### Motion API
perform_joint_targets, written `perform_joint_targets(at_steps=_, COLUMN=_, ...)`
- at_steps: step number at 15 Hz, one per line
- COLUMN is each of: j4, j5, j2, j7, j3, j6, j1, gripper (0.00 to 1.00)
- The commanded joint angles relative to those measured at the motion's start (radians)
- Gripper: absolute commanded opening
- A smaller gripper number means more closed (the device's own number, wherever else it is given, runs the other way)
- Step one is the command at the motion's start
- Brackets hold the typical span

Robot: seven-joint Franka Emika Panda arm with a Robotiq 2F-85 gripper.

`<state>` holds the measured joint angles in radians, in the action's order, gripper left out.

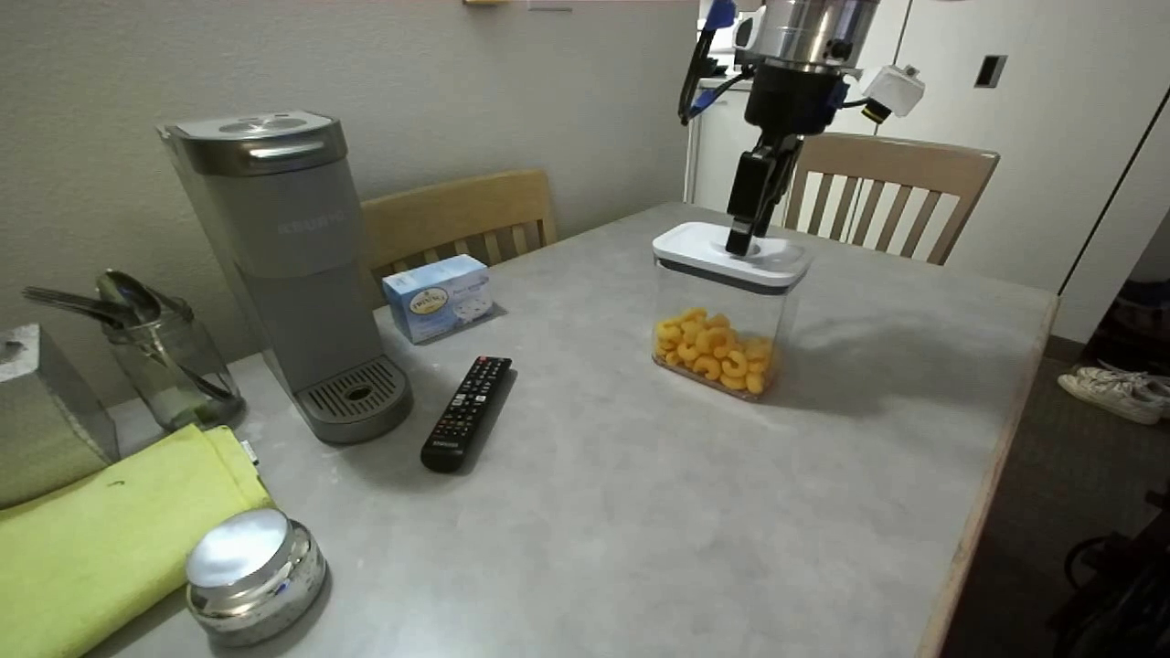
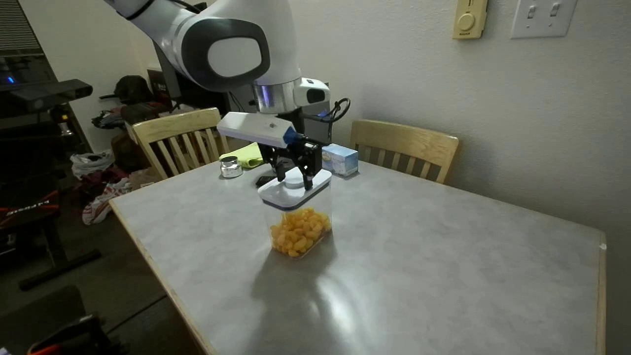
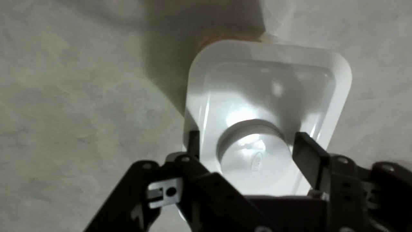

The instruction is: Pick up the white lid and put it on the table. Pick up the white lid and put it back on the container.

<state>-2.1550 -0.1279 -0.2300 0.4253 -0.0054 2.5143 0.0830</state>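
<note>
One lid [image 1: 702, 250] on one container [image 1: 704, 298], two jaws

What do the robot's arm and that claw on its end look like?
The arm is smooth and white, with a dark oval ring and a silver collar. The gripper is black, with jointed fingers, round screw heads and a small silver bracket. Black cables with blue parts loop out, and a white box is mounted nearby.
</note>
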Motion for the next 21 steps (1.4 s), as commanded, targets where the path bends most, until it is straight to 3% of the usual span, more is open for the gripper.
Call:
perform_joint_targets(at_steps=1, j4=0.025, j5=-0.023, j2=-0.025, j7=0.027, j3=0.020, j6=-0.013, j1=0.021, gripper=0.92)
perform_joint_targets(at_steps=3, j4=0.029, j5=-0.029, j2=-0.028, j7=0.031, j3=0.024, j6=-0.012, j1=0.022, gripper=1.00)
perform_joint_targets(at_steps=21, j4=0.101, j5=-0.035, j2=-0.089, j7=0.024, j3=0.044, j6=-0.014, j1=0.028, gripper=0.86)
